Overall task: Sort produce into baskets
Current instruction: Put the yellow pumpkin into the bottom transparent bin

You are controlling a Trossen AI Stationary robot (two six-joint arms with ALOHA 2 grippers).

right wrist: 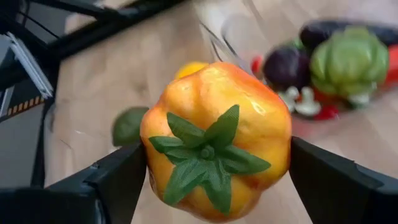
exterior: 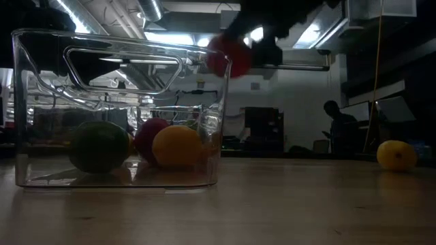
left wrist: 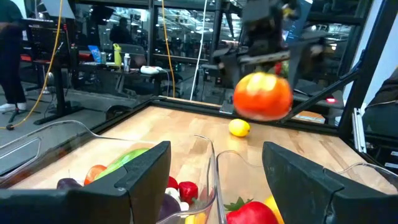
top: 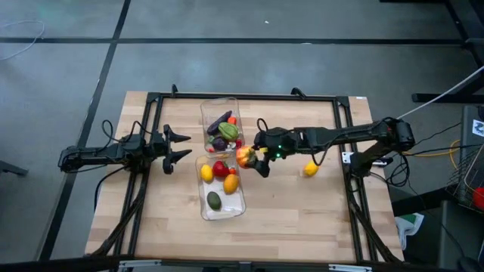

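Carrying an orange pepper (right wrist: pixel 214 140) toward the two baskets, pinched in my right gripper (top: pixel 253 160).

I hold the pepper by its sides, stem toward the wrist, above the near basket's (top: pixel 238 204) right rim, so it can drop in from above. My left gripper (top: pixel 181 144) waits left of that basket, fingers spread, empty. One lemon (top: pixel 310 168) lies loose on the table, right of the basket.

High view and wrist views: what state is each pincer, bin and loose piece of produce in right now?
Right pincer: shut on the orange pepper, raised beside the bins.
Left pincer: open, empty, left of the bins.
Far bin: upright, holds produce.
Near bin: upright, holds produce.
Lemon: loose on the table, outside both bins.
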